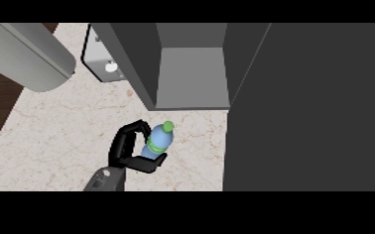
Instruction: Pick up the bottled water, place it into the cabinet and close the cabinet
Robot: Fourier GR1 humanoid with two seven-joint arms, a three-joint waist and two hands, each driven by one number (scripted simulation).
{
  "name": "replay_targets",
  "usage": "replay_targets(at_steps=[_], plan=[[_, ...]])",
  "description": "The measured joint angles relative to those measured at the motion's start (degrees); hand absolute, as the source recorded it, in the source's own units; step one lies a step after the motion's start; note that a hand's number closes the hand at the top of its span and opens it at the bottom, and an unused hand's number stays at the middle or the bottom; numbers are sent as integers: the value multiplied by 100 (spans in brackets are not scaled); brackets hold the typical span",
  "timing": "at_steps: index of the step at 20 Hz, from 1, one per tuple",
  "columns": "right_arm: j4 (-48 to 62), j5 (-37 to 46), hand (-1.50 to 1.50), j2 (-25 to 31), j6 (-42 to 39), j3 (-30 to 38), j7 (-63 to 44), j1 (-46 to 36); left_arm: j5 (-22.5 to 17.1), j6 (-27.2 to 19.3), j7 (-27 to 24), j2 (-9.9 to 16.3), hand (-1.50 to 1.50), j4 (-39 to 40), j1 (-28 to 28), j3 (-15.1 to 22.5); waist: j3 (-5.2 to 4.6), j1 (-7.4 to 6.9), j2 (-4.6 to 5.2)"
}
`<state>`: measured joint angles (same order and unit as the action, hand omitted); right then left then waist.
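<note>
Cabinet (192,74) open, grey shelf bare, mouth facing hand; door (300,109) swung out, dark slab filling view's right; counter (66,124) marbled; left hand (126,151) curled round bottle (156,143), held above counter just short of shelf lip; right hand unseen; risk: bottle base clipping lip on entry, or toppling if set down tilted.

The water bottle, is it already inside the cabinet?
No. The water bottle is in the hand above the counter, in front of the open cabinet.
</note>
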<state>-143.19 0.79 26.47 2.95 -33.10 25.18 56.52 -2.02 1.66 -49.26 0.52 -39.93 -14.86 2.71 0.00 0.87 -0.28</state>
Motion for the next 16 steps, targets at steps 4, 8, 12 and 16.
replay_targets(at_steps=[4,8,12,16], plan=[[9,1,-150,36,98,-118,40,35,-478,-271,534,-32,150,-598,1,552,-2,-6,-4],[30,-16,-150,155,98,6,230,71,-934,-963,1186,-44,150,-1104,-161,1209,-1,18,-3],[35,-52,-150,233,86,190,350,78,-1302,-1515,1753,-48,150,-1268,-605,1668,-1,50,10],[37,-81,-150,268,90,270,422,115,-1672,-2096,2288,-50,150,-1327,-1208,1936,-2,84,21]])
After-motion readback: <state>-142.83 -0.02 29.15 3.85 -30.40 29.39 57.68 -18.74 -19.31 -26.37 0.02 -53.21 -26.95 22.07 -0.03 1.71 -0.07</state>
